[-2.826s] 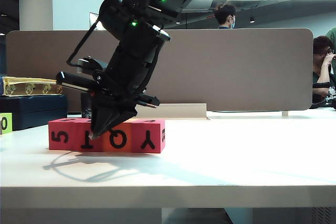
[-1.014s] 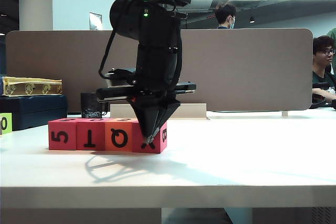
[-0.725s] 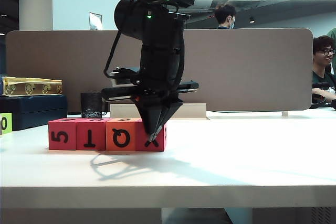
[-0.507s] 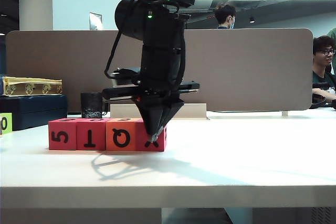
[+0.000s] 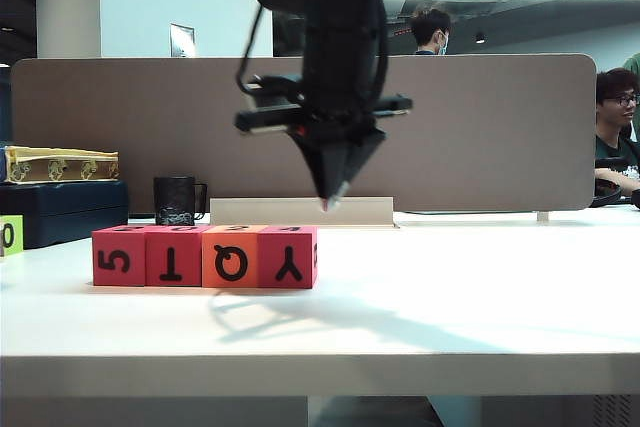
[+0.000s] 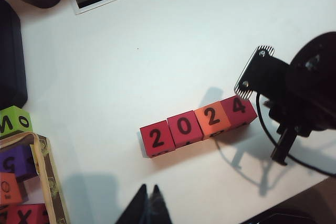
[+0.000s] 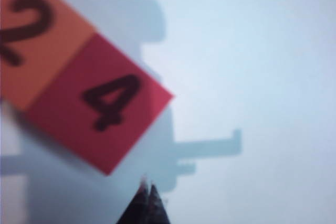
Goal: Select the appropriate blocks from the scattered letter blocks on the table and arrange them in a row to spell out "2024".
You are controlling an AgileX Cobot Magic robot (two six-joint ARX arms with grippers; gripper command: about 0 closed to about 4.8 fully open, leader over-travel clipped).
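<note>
Four blocks stand touching in a row on the white table [image 5: 450, 297]. From above their tops read 2 [image 6: 156, 138], 0 [image 6: 184, 128], 2 on the orange one [image 6: 211, 119], and 4 [image 6: 239, 108]. In the exterior view their front faces show 5 [image 5: 119, 257], T [image 5: 172, 257], Q [image 5: 230, 257] and Y [image 5: 288, 257]. My right gripper [image 5: 330, 202] hangs shut and empty above the table, just past the row's right end, tips [image 7: 147, 184] near the 4 block [image 7: 105, 108]. My left gripper [image 6: 148, 188] is shut and empty, high over the table short of the row.
A lime-green cube marked 0 [image 5: 10, 235] sits at the far left next to a box of spare blocks [image 6: 21, 182]. A black mug [image 5: 175, 200] stands behind the row. A grey-brown divider panel [image 5: 480, 127] closes off the back. The right arm's body [image 6: 304, 93] looms beside the 4 block.
My right gripper has risen from the rightmost block and shifted a little to the right, still shut. That block, skewed before, now sits square in the row. The left arm is still.
</note>
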